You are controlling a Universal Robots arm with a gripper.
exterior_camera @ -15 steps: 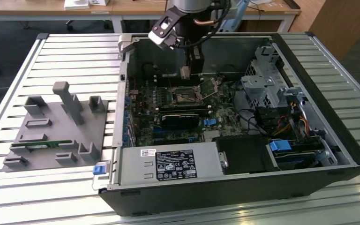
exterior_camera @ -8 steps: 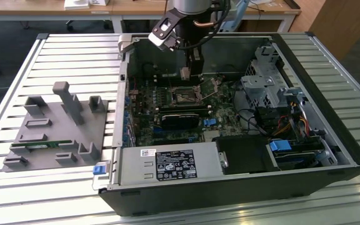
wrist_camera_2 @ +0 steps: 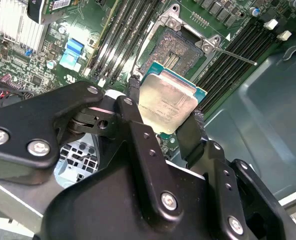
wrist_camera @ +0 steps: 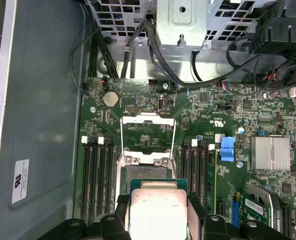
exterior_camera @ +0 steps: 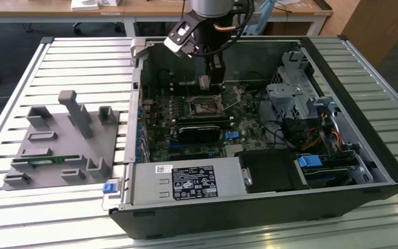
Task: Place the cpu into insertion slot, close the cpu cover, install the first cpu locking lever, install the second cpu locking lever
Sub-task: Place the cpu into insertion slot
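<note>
Your gripper (wrist_camera_2: 165,107) is pinching the cpu (wrist_camera_2: 167,97) by two opposite edges, one black finger (wrist_camera_2: 134,94) on each side, with the silver-grey top facing the second wrist camera. In the exterior view the gripper hangs inside the open computer case (exterior_camera: 365,155), over the green circuit board (exterior_camera: 159,132).

The insertion slot (wrist_camera: 146,175) is uncovered and has no chip in it; you see its dark centre in both wrist views. In the first wrist view the cpu cover (wrist_camera: 148,131) lies swung open on the far side of the slot. A thin locking lever (wrist_camera_2: 233,55) stands out free beside the slot.

The relation that matters here is this: the slot lies roughly straight under the chip. It lies below it, beyond the fingertips, not off toward the open cover. In the first wrist view the chip hides all but the far strip of the slot. The chip is square, so it has no long axis, but its edges look nearly parallel to the edges of the slot. I judge it is apart from the slot, not touching it. How high it is, I cannot tell.
</note>
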